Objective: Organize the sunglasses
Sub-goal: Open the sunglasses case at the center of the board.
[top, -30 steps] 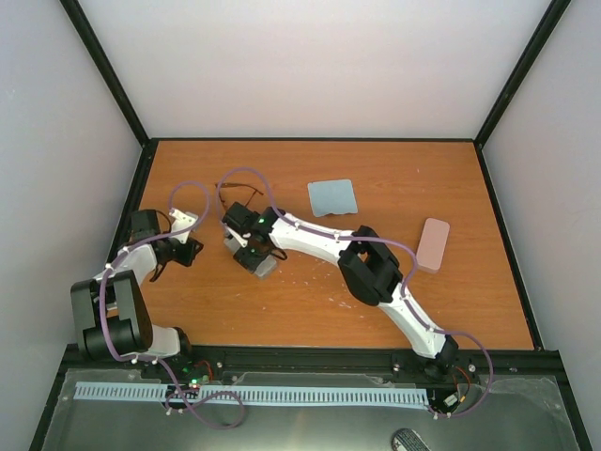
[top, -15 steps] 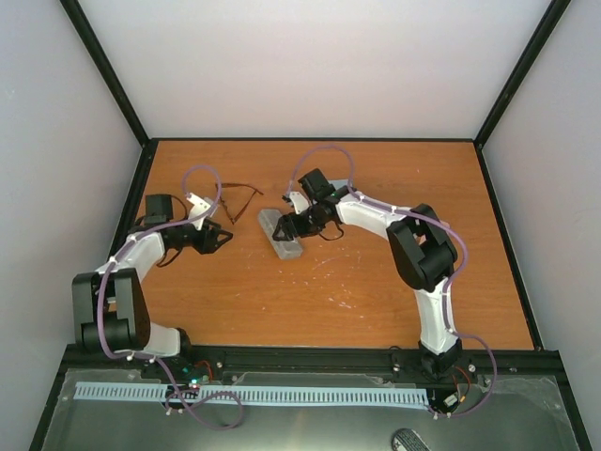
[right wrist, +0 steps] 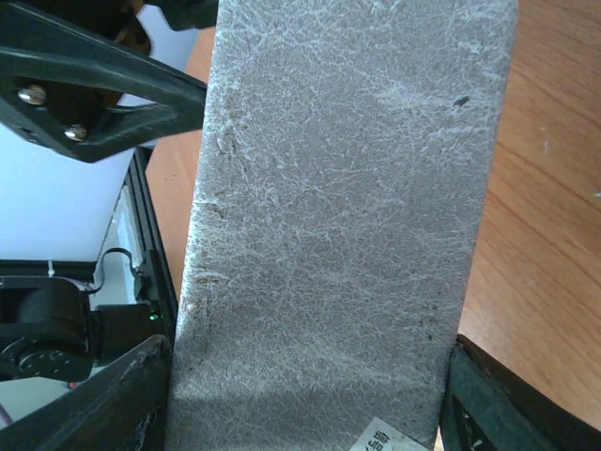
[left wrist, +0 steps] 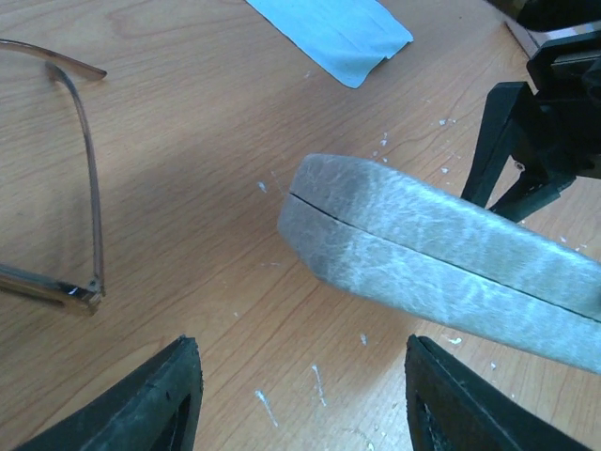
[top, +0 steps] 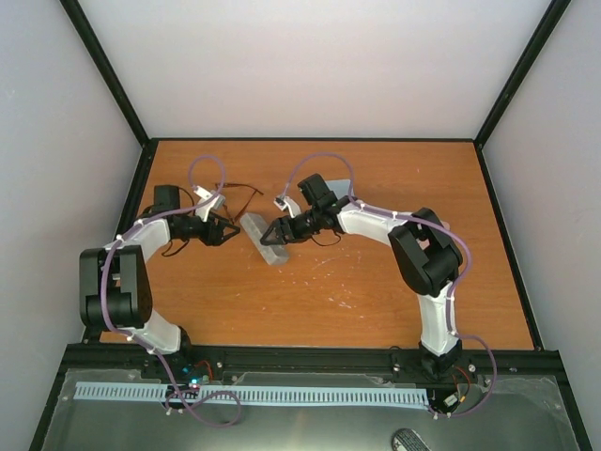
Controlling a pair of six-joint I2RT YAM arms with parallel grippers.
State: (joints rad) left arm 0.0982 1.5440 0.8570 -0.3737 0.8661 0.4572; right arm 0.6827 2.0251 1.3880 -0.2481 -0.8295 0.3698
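The brown wire sunglasses [top: 242, 191] lie unfolded on the table at the back left; one temple arm [left wrist: 86, 178] shows in the left wrist view. My right gripper [top: 275, 233] [right wrist: 305, 413] is shut across a grey felt case [top: 261, 240] [right wrist: 347, 216], which fills the gap between its fingers. My left gripper [top: 230, 233] [left wrist: 302, 376] is open and empty, facing the case's near end [left wrist: 376, 225] from the left and just short of it.
A light blue cloth [top: 340, 184] [left wrist: 333, 28] lies behind the right arm, partly hidden by it. Black frame rails edge the table on the left, right and front. The right gripper's fingers [left wrist: 512, 141] show behind the case in the left wrist view.
The left jaws have opened. The right arm now holds the grey case out toward the left gripper. The pink case seen at the right is now mostly hidden by the right arm.
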